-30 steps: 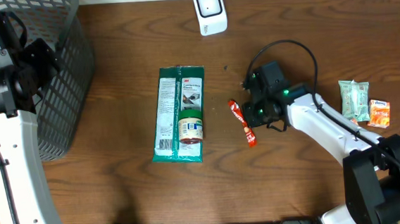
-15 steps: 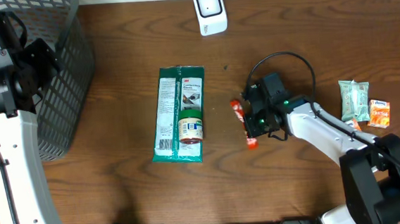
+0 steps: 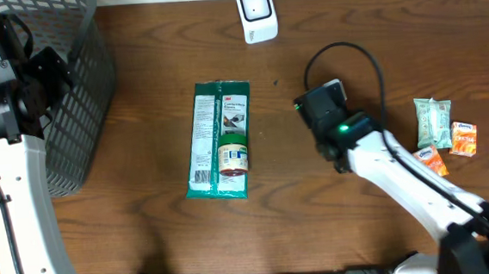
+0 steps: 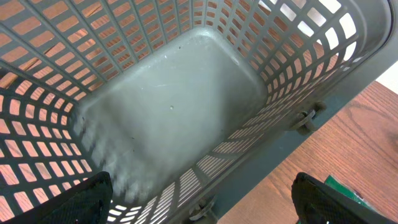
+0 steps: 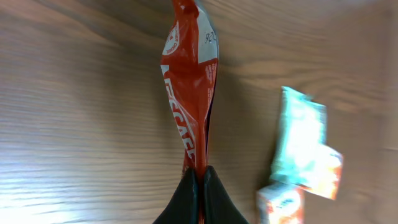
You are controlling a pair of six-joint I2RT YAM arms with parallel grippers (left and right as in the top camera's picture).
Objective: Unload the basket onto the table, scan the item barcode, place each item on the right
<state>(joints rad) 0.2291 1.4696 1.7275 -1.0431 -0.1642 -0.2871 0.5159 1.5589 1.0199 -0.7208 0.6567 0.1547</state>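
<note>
— Overhead first: where's the R gripper (image 3: 307,105)?
— Mid-table, right of the green pack (image 3: 219,139), which has a small jar (image 3: 234,156) lying on it. It's nearer us than the white scanner (image 3: 256,13) at the far edge. Can't see what it holds from up here, the arm's body covers it.
— L arm (image 3: 14,170)?
— Far left, over the grey basket (image 3: 78,105). Teal packet (image 3: 433,119) and orange packet (image 3: 463,139) sit by the right edge.
— L wrist cam?
— Looks down into the basket. L gripper (image 4: 205,199) is spread wide, one fingertip (image 4: 87,199) in each lower corner. Bit of wood table (image 4: 367,124) at right.
— R wrist cam?
— Its fingers (image 5: 186,199) are pressed together, clamped on one end of the red sachet (image 5: 189,93), white print on it. The sachet runs straight away from the tips, over the table. Can't tell if it touches the wood. Teal and orange packets blurred off to the right.
</note>
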